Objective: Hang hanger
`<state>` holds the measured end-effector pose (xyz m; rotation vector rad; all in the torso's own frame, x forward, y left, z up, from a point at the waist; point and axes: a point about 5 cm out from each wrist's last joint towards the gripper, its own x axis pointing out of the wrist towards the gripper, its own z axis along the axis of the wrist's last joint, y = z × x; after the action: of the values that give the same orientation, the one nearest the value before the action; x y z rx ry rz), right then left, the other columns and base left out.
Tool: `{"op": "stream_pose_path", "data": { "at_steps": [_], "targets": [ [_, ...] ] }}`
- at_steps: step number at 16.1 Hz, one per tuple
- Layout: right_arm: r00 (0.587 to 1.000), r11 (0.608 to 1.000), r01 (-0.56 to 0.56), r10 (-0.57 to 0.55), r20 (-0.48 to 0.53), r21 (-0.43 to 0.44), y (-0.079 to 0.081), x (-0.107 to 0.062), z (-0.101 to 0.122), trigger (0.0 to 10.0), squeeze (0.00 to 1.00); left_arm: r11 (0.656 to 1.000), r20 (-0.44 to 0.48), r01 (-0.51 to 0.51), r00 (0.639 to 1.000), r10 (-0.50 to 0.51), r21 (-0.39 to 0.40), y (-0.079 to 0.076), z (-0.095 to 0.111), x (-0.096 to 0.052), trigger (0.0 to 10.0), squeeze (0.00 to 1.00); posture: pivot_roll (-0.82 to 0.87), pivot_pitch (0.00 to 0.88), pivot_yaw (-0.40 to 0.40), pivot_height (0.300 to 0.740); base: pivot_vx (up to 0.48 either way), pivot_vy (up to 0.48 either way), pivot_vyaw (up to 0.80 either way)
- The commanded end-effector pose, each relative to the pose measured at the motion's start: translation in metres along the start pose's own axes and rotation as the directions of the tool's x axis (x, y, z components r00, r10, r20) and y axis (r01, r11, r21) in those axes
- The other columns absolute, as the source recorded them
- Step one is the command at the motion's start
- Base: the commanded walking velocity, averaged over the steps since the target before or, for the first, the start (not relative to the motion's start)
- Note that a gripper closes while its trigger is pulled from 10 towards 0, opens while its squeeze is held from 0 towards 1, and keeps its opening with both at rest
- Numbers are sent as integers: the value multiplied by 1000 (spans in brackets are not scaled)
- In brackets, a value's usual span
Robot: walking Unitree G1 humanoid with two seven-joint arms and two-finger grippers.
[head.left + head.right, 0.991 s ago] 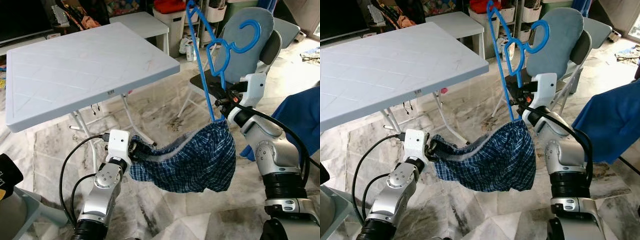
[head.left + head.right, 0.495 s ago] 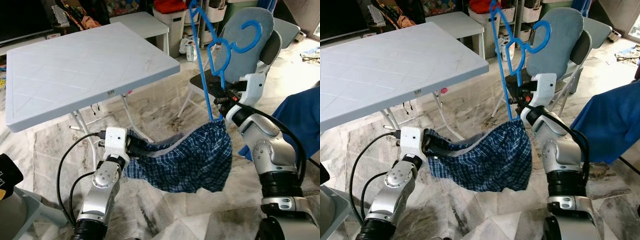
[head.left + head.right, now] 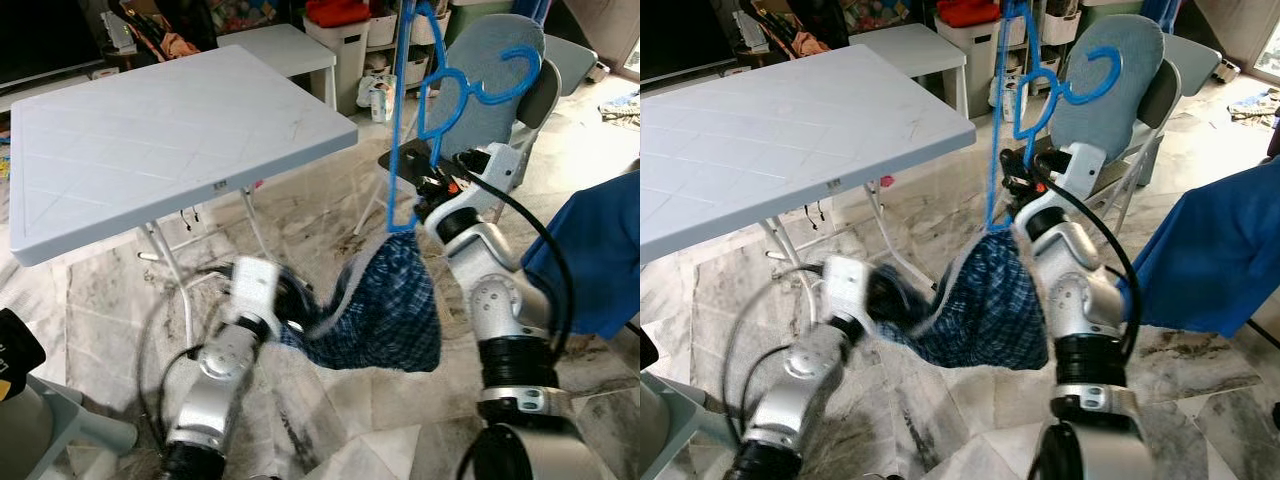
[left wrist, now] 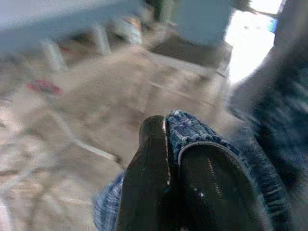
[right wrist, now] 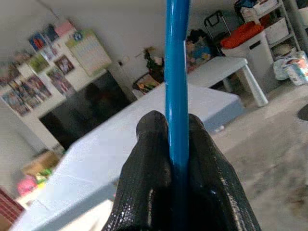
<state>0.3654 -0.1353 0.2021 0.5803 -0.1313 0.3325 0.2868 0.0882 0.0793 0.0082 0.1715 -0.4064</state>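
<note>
Right wrist view — right claw (image 5: pixel 177 126) clenched on blue hanger (image 5: pixel 176 72) rod.
Hanger (image 3: pixel 432 95) held upright above marble floor (image 3: pixel 110 285), beside grey chair (image 3: pixel 150 130); plaid shorts (image 3: pixel 390 310) droop from its lower end to left claw (image 4: pixel 175 144), clamped on the waistband — left arm blurred.

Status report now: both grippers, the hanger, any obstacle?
Right gripper shut on blue plastic hanger. Left gripper shut on blue checked shorts, which hang from the hanger. White folding table close on left.
</note>
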Motion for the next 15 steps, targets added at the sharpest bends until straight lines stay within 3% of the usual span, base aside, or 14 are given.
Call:
{"op": "stream_pose_path", "data": {
  "at_steps": [1,2,3,4,5,6,8,9,10,13,15],
  "targets": [
    [995,998,12,-18,97,57,8,10,18,10000,0,995,-27,103,994,-103,0,-12,-2,-2,0,0,-113,13,24,740,0,0,0],
    [993,997,33,-40,111,64,7,11,20,10000,0,992,-27,122,992,-122,-10,-16,-1,-2,0,0,-116,13,23,740,0,0,0],
    [988,993,77,-63,143,-91,8,15,26,10000,0,979,-2,188,982,-188,-83,-27,5,-3,0,0,-116,14,23,740,0,0,0],
    [985,978,86,-55,162,-191,11,17,29,10000,0,969,12,221,975,-222,-113,-32,9,-3,0,0,-112,15,22,740,0,0,0],
    [983,981,79,-48,176,-176,17,20,30,10000,0,967,16,238,971,-238,-94,-35,12,-3,0,0,-110,15,21,740,0,0,0],
    [984,988,61,-36,174,-144,23,24,31,10000,0,973,15,217,976,-216,-75,-34,11,-2,0,0,-110,15,21,740,0,0,0],
    [989,994,67,-78,127,88,31,31,24,10000,0,997,-6,81,997,-81,-6,-16,8,2,0,0,-110,16,20,740,0,0,0],
    [992,967,77,-99,81,241,34,33,16,10000,0,1000,-20,-28,999,28,2,-1,8,4,0,0,-103,16,15,740,0,0,0],
    [992,944,88,-111,55,318,36,33,11,10000,0,995,-32,-96,995,96,-1,9,8,5,0,0,-103,16,15,740,0,0,0],
    [999,896,41,-28,-35,442,52,30,-4,10000,0,980,-18,-200,980,200,25,24,11,7,0,0,-104,11,15,740,0,0,0],
    [995,876,33,18,-101,481,61,25,-14,10000,0,978,-23,-205,978,206,28,21,10,14,0,0,-105,9,15,740,0,0,0]
  ]
}}
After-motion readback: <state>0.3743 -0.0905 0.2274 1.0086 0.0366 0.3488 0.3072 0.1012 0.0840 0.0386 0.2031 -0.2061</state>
